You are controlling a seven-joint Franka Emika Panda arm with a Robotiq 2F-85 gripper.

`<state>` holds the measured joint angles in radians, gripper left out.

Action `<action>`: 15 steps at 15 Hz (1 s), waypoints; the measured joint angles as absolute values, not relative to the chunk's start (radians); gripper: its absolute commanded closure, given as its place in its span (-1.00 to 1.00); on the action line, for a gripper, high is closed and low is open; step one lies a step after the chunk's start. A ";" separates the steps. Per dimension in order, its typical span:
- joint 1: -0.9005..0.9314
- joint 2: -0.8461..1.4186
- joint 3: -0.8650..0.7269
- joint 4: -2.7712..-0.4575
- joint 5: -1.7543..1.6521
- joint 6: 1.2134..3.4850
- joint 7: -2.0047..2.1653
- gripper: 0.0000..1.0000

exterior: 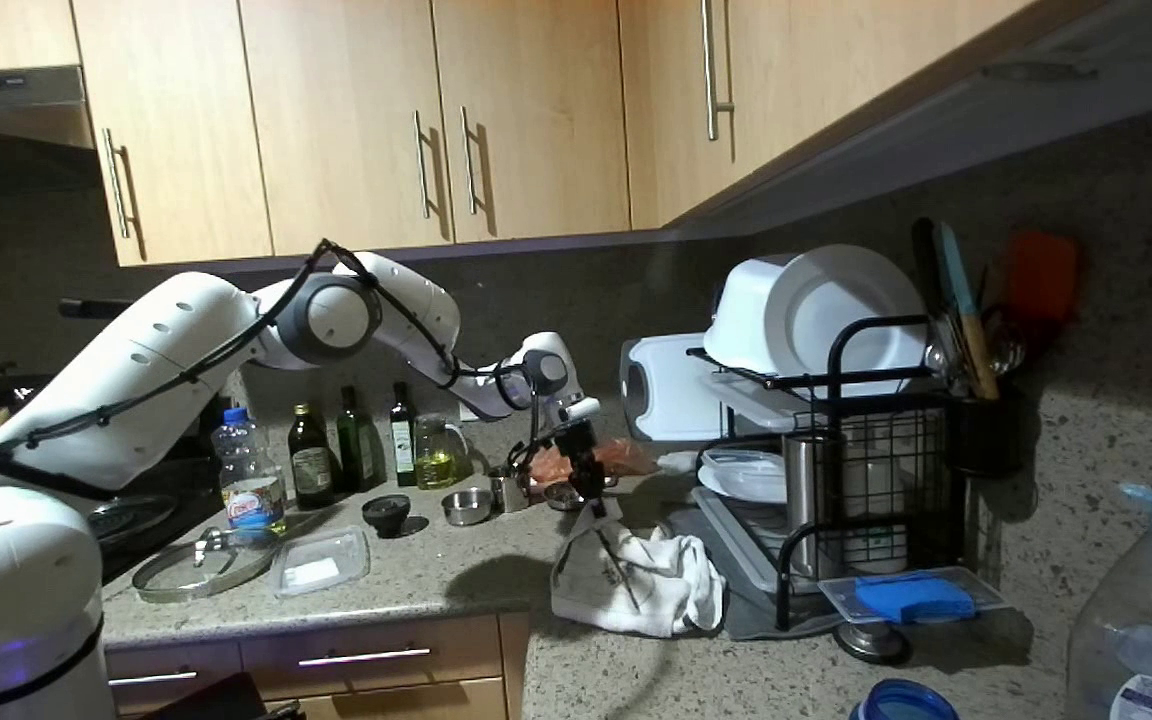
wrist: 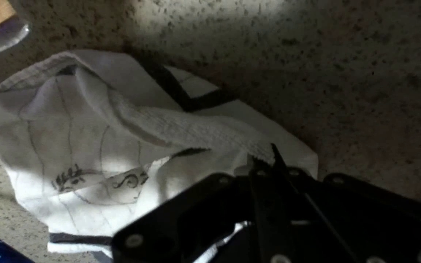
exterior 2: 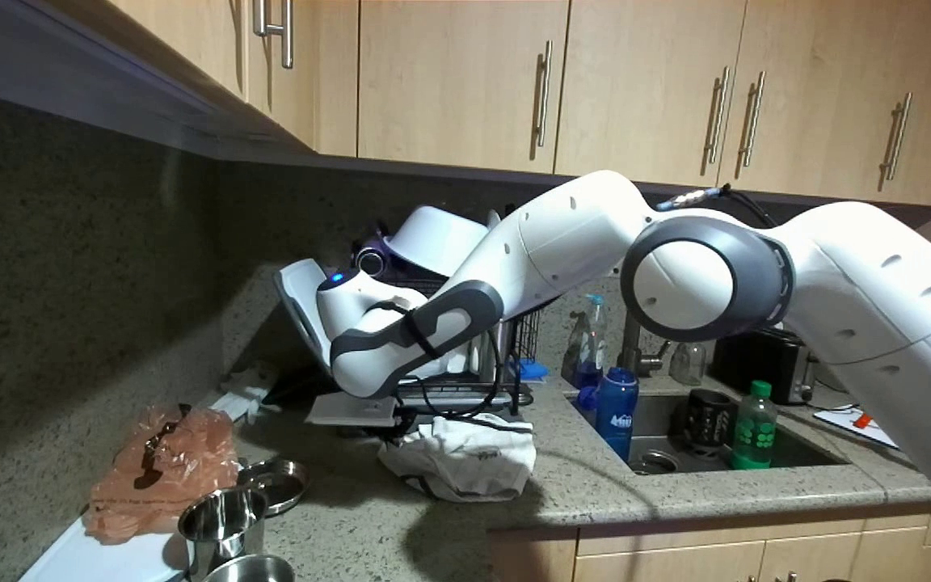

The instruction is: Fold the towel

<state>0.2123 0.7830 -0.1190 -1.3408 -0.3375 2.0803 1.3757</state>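
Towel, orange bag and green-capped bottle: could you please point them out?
Towel (exterior 2: 469, 465), in an exterior view: its rumpled middle.
Orange bag (exterior 2: 191, 475), in an exterior view: its crumpled side.
Green-capped bottle (exterior 2: 755, 432), in an exterior view: its body.

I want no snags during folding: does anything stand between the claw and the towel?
Nothing visible does. The claw is shut on a raised edge of the towel, with no other object between them. The black dish rack stands beside the towel, not in between.
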 measured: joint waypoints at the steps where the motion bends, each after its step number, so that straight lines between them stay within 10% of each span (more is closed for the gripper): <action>1: 0.219 0.799 -0.119 -1.327 -0.338 2.070 1.376 0.96; 15: 0.231 0.798 -0.130 -1.282 -0.338 2.050 1.335 -1.00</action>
<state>0.2310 0.7979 -0.1300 -1.2819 -0.3376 2.0499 1.3352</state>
